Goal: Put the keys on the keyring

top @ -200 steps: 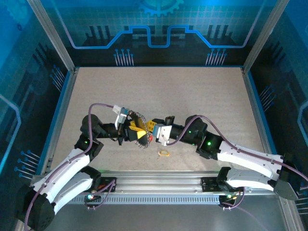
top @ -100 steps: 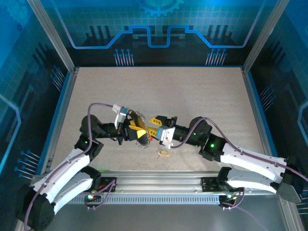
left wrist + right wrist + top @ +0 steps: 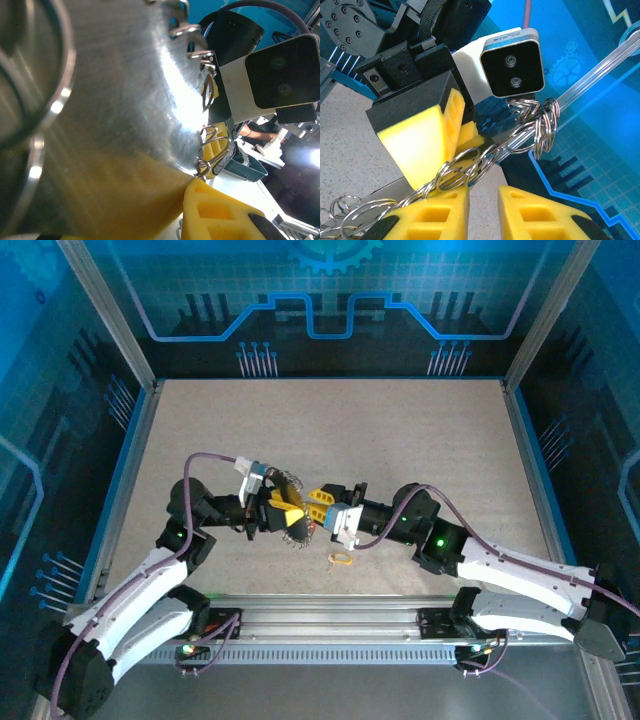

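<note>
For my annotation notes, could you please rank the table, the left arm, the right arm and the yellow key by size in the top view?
1. table
2. left arm and right arm: look alike, not ranked
3. yellow key: tiny

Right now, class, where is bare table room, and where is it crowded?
Bare: far half of the table, up to the back wall. Crowded: near middle, where left gripper and right gripper meet by the yellow key.

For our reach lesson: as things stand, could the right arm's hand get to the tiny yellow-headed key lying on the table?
Probably yes: the tiny yellow-headed metal key lies uncovered close to the right hand, with nothing between them.
</note>
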`<state>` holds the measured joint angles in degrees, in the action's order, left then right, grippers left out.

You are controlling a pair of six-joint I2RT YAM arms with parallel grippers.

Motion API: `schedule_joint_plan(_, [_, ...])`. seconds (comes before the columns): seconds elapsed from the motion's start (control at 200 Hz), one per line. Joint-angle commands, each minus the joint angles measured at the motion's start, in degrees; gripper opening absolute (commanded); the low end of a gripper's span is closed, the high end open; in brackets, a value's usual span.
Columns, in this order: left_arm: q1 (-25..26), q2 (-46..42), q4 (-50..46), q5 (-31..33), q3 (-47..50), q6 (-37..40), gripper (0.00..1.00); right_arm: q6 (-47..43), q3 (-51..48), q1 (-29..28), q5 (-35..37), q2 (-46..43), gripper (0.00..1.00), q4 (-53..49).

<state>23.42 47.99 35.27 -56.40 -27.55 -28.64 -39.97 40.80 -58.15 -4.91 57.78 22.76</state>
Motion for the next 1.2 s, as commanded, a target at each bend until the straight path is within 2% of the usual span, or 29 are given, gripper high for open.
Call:
schedule_joint_plan(0.0, [0.21,0.17,2.64,0.14,0.61,-0.45,0.0,-0.04,0.39,-0.8,-0.02,-0.03,0.23,2.89])
schedule_joint_plan(0.345, [0.18,0.67,2.63,0.15,0.46,-0.45,0.0,-0.42,-0.28,-0.8,1.01,-0.74,0.25,3.59])
schedule_joint_plan(0.955, [0.22,1.18,3.1,0.15,0.05,-0.54,0.0,-0.22,-0.03,-0.81,4.58,-1.0,0.19,3.74])
schedule_joint_plan(1.196, [0.18,1.37,3.45,0.0,0.06,-0.63,0.0,-0.34,0.64,-0.77,4.1,0.09,0.22,2.92])
